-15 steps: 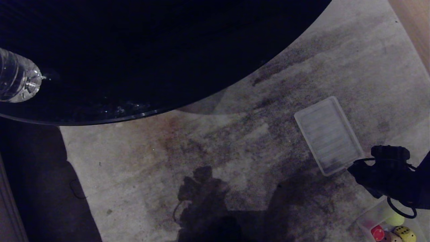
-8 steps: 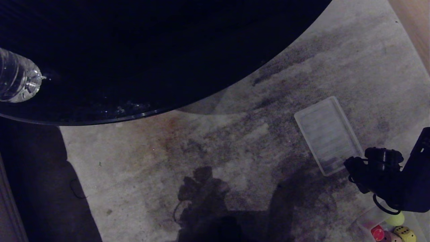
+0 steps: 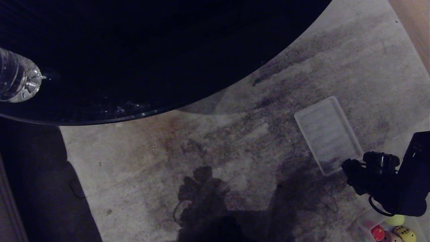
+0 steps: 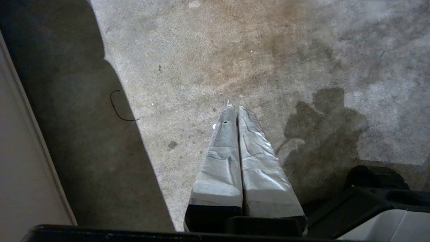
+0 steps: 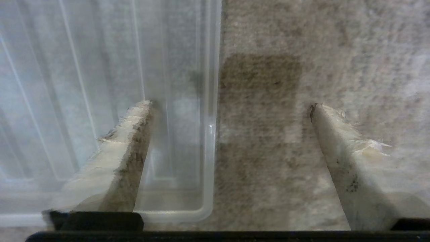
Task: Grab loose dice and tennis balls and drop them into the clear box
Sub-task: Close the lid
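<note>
While the right gripper [image 5: 230, 107] is held low over the carpet [image 3: 208, 158], its fingers [image 5: 124, 148] are seen spread wide with a panel's rim between them. In the right wrist view one finger is placed over the flat ribbed panel [image 5: 100, 84] and the other over bare carpet, so the panel's long rim is straddled; contact with the panel cannot be told. In the head view the right arm [image 3: 386, 188] is seen at the right edge, just beside the near corner of the ribbed panel [image 3: 327, 134], which is laid flat on the carpet.

The clear box [image 3: 369, 223] is only partly seen at the bottom right corner of the head view, right under the arm. Inside it a tennis ball [image 3: 395, 220], a red die [image 3: 378, 233], a yellow die [image 3: 404, 233] and a tan die [image 3: 391, 237] are seen packed close together. The dark green die and the second ball are not made out. The box is near the panel but apart from it.

The left gripper [image 4: 233, 109] is shown pointing down at the carpet, fingers pressed together, nothing held. A short dark thread [image 4: 117, 107] is seen on the carpet beside it.

The upper left of the head view is filled by a dark round surface [image 3: 134, 50], with a clear plastic bottle [image 3: 16, 80] lying on it at the left edge.
</note>
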You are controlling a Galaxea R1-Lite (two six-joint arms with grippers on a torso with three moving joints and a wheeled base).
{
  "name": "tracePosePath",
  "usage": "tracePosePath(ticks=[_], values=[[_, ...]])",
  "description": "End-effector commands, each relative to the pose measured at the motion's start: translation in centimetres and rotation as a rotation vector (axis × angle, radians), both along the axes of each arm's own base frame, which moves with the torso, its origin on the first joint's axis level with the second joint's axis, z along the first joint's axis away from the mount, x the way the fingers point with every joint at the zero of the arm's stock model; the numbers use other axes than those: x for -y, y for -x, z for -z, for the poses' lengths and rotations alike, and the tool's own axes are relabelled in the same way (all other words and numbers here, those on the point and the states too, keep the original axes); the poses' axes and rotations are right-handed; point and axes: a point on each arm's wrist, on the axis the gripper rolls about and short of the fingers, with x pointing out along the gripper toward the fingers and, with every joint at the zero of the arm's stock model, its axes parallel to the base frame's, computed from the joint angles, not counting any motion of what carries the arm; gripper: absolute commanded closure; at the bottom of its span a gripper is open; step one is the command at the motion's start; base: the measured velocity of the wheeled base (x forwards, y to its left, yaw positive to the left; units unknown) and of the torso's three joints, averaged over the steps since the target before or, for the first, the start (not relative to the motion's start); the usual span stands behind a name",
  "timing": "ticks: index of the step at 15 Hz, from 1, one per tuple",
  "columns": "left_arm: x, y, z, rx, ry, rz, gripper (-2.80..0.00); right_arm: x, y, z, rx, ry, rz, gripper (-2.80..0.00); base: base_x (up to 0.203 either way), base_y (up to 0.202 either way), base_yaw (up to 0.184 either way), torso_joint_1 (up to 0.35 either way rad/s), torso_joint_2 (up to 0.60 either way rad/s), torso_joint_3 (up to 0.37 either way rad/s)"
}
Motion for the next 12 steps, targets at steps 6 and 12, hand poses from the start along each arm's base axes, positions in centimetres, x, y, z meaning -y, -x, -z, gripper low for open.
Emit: tracePosePath(ticks=[6,12], values=[[0.0,0.0,0.0,-0.003,0.0,0.0,0.0,0.2,-0.3,0.7,-0.017,0.029,-0.011,0.0,0.0,0.0,0.0,0.0,0.0,0.0],[0.0,0.0,0.0,-0.003,0.0,-0.001,0.0,0.3,0.2,-1.2,0.02,0.037,-0.005,0.0,0.0,0.0,0.0,0.0,0.0,0.0]])
